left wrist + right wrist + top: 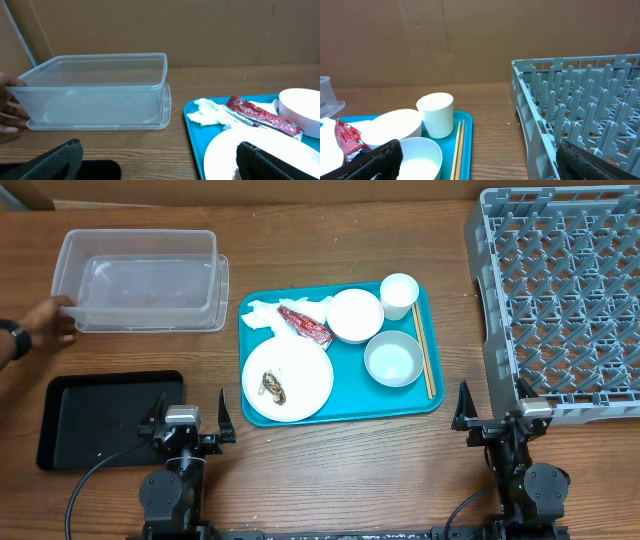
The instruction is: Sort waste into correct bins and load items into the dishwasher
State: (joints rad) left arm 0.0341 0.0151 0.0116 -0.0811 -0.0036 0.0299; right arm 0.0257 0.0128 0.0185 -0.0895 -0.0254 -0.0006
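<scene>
On the teal tray (pixel 345 405) lie a white plate (pixel 300 385) with a brown food scrap (pixel 273 387), a crumpled napkin (pixel 262 315), a red wrapper (pixel 304 325), two white bowls (pixel 355 315) (pixel 393 359), a white cup (pixel 398 295) and chopsticks (pixel 427 362). The clear tub (pixel 140 280) stands at the back left, the black tray (pixel 105 418) at the front left, the grey dish rack (pixel 565 300) at the right. My left gripper (pixel 187 425) is open and empty near the front edge. My right gripper (pixel 495 420) is open and empty by the rack's front corner.
A person's hand (pixel 35 328) touches the clear tub's left end. The rack's near wall (pixel 540 130) stands close to my right gripper's right finger. Brown cardboard closes off the back of the table.
</scene>
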